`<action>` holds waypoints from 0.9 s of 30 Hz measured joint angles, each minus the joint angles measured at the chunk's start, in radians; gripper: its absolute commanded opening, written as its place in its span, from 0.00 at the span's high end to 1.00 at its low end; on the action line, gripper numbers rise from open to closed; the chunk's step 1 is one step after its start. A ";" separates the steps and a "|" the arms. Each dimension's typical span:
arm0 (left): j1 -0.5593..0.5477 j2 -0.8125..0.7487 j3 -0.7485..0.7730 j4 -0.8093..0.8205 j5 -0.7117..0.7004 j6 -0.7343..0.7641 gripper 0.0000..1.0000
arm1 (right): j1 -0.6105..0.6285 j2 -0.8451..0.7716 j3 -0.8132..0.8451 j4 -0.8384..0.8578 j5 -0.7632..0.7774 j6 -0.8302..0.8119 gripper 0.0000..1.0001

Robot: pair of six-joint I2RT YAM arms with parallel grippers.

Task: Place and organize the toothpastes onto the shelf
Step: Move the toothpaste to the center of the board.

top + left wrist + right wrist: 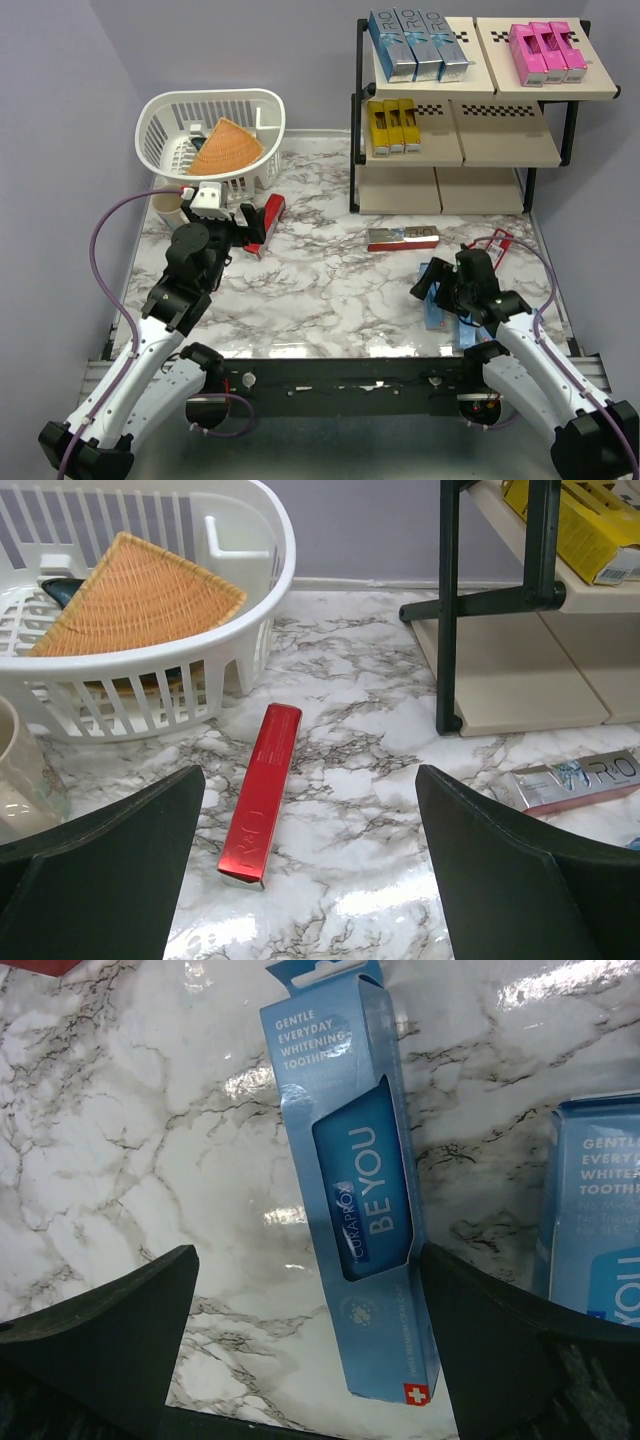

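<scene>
Toothpastes: red carton (260, 795) flat on marble table (320, 290), beside white basket (250, 610); light blue carton (360, 1190) flat at near right
Left gripper (310, 780): jaws wide; poised above red carton, apart from it
Right gripper (308, 1252): jaws wide; light blue carton between them
Shelf (490, 150): far right; middle tier bare on right
Technique: centre across narrow width; close squarely to avoid skewing; mind neighbouring blue carton (600, 1220)

Plain lilac walls (60, 60) across upper left and top of frame; below, glossy grey-veined white marble table (330, 285), glaring near bottom centre.
</scene>
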 measured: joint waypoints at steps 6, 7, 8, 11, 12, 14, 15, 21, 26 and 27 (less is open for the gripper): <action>0.000 0.003 0.000 0.000 0.001 0.000 0.01 | 0.001 0.071 -0.020 0.002 -0.049 0.022 0.12; 0.000 0.003 0.000 0.000 0.001 0.000 0.01 | 0.003 0.090 -0.022 0.002 -0.055 0.021 0.15; 0.000 0.003 0.000 0.000 0.001 0.000 0.01 | 0.005 0.101 -0.019 0.009 -0.060 0.023 0.19; 0.000 0.002 0.000 -0.001 0.003 0.000 0.01 | 0.034 0.122 -0.018 0.020 -0.063 0.025 0.27; 0.000 0.002 0.000 -0.001 0.005 0.000 0.01 | 0.048 0.131 -0.018 0.022 -0.063 0.025 0.29; 0.000 0.000 0.000 -0.001 0.008 -0.001 0.01 | 0.101 0.152 -0.011 0.027 -0.054 0.031 0.30; 0.000 -0.001 0.000 -0.002 0.009 -0.001 0.01 | 0.145 0.175 -0.002 0.029 -0.037 0.036 0.30; 0.000 -0.006 0.000 -0.004 0.010 -0.001 0.01 | 0.355 0.317 0.080 0.014 0.090 0.077 0.39; 0.000 -0.006 0.000 -0.004 0.010 -0.001 0.01 | 0.507 0.429 0.142 0.003 0.198 0.108 0.41; 0.000 -0.006 0.000 -0.004 0.010 -0.001 0.01 | 0.534 0.444 0.152 0.001 0.214 0.108 0.41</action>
